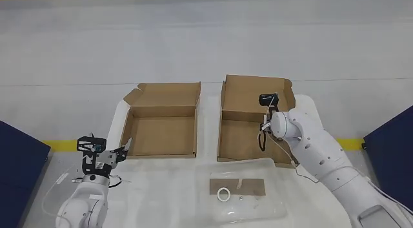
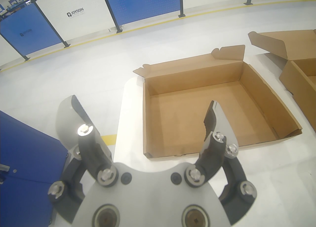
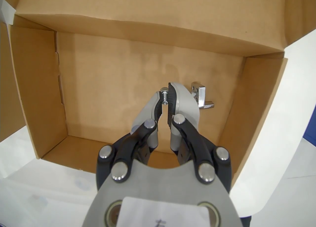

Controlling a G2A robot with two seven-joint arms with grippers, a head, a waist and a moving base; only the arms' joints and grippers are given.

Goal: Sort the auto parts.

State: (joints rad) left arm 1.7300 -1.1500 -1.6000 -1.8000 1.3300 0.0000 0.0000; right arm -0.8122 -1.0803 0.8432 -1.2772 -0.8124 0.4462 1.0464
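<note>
Sorting status: one part already in a carton and one in the pincer, so early on, by my read.
table (image 1: 208, 124): white. The dial is centred on it, 12 o'clock pointing away from the robot.
left box (image 1: 161, 136): open carton at 10 o'clock, lid flap folded back toward 12.
right box (image 1: 239, 141): open carton at 2 o'clock, lid folded back the same way.
plastic tray (image 1: 174, 186): clear and shallow-looking, at 6 o'clock. It holds a cardboard strip (image 1: 248, 186) and a white ring (image 1: 223, 194).
left gripper (image 2: 143, 102): at 8 o'clock, off the left box's near corner, fingers wide apart with nothing between them.
right gripper (image 3: 165, 92): over the right box toward its 3 o'clock wall, clamped on the bolt.
bracket (image 3: 201, 95): bright metal, lying on the right box floor just beside the fingers, between them and the 3 o'clock wall.
bolt (image 3: 164, 98): pinched across the threaded shank. Its long axis runs along the fingers, head at the tip end.
key relation: the box floor is straight under the bolt, though the gap is hard to judge. Letting go should land it in the box, and it may roll against the bracket.
nearer arm: right. The left is well apart from this box.
</note>
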